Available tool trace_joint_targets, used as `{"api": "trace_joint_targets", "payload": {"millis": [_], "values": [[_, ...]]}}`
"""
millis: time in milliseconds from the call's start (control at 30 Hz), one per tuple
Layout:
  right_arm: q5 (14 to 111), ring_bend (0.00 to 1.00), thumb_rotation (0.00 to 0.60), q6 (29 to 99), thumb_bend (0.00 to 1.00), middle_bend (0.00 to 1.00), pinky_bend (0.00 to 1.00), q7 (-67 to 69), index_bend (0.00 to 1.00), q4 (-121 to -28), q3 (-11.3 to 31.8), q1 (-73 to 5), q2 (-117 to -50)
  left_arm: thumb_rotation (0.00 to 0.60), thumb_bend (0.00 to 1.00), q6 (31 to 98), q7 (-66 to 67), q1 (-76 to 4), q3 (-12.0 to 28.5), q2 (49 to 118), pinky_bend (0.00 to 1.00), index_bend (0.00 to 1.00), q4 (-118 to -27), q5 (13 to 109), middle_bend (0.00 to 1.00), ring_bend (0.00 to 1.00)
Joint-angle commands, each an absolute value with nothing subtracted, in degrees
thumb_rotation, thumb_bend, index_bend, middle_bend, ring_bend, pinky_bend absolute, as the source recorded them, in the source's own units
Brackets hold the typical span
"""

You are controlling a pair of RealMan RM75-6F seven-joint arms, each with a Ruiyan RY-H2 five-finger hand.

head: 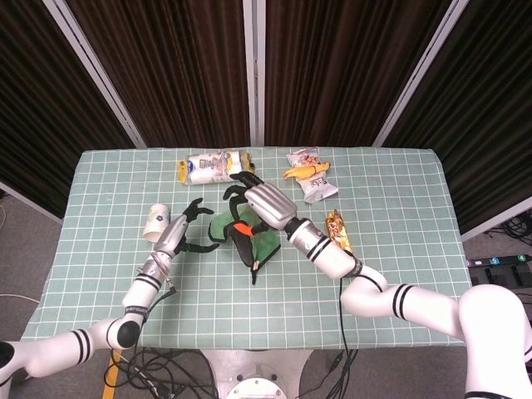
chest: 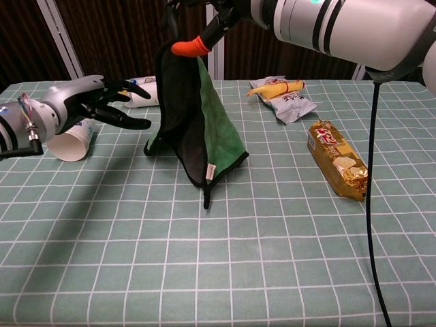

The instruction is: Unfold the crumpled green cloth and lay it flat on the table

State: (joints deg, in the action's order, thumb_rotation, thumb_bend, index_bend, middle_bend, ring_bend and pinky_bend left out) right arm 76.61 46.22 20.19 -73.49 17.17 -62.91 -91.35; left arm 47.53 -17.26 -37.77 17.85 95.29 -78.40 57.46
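green cloth (chest: 204, 116): hanging mid-table, pinched at top, lower tip touching table (chest: 272, 259)
right hand (head: 259, 202): pinching cloth top
left hand (chest: 95, 101): fingers spread, holding nothing, just beside cloth
paper cup (chest: 70, 141): lying near left edge

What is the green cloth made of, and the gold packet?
The cloth looks like soft, matte fabric, maybe microfibre: it drapes in limp folds from the right hand and has a stitched dark edge. The gold packet looks like shiny foil or plastic film: it glints and crinkles.
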Motion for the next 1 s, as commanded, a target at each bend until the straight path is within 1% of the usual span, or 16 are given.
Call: {"api": "trace_joint_targets", "payload": {"millis": [33, 433, 533, 667, 733, 1000], "values": [[75.9, 0.04, 0.6, 45.9, 0.51, 0.28, 0.0, 19.3, 0.68, -72.8, 17.2, -63.2, -92.2, 0.485, 0.05, 48.0, -14.9, -38.9, 18.9, 96.2, 0.15, 0.24, -79.1, 55.1, 0.0, 0.03], [74.3, 0.04, 0.6, 45.7, 0.52, 0.28, 0.0, 17.5, 0.68, -72.3, 17.9, -63.5, -94.4, 0.483, 0.07, 48.3, -9.6, -41.0, 20.1, 99.3, 0.16, 0.28, -77.3, 48.0, 0.01, 0.04], [74.3, 0.04, 0.6, 45.9, 0.52, 0.28, 0.0, 17.7, 0.68, -72.6, 18.1, -63.4, -94.5, 0.479, 0.08, 49.3, -9.5, -41.0, 20.7, 100.3, 0.16, 0.31, -76.6, 47.4, 0.04, 0.04], [74.1, 0.04, 0.6, 46.1, 0.53, 0.28, 0.0, 18.3, 0.68, -73.2, 18.5, -63.2, -94.5, 0.483, 0.12, 49.6, -9.9, -41.1, 21.5, 101.7, 0.18, 0.39, -75.1, 46.3, 0.09, 0.06], [74.2, 0.04, 0.6, 46.2, 0.53, 0.28, 0.0, 18.2, 0.68, -73.5, 18.7, -63.3, -94.3, 0.482, 0.14, 49.8, -9.8, -41.2, 21.6, 102.5, 0.18, 0.4, -74.0, 46.1, 0.1, 0.06], [73.4, 0.04, 0.6, 46.5, 0.53, 0.28, 0.0, 18.1, 0.68, -75.2, 21.0, -64.1, -93.2, 0.481, 0.15, 49.6, -10.4, -40.6, 21.3, 103.8, 0.18, 0.41, -72.8, 46.6, 0.1, 0.06]]}}
